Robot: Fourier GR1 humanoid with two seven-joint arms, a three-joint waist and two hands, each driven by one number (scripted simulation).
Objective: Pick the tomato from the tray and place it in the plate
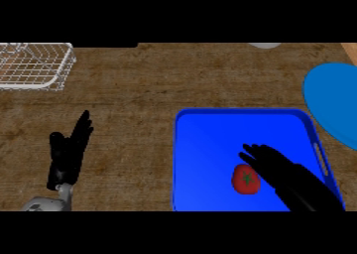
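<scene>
Right hand (284, 166) reaches over the blue tray (210, 129), fingers spread just beside the tomato (246, 179), not yet curled around it. That tomato lies in the tray at 5 o'clock. Grasp, lift and carry to the blue plate (341, 99), at 2 o'clock, all remain. Left hand (68, 149) rests spread on the counter (138, 84) at 8 o'clock.

A kitchen is showing here: a wood-grain counter (138, 94) is carrying a white wire dish rack (29, 65) at its far left corner, with a blue plate (339, 104) lying well right of that rack.
</scene>
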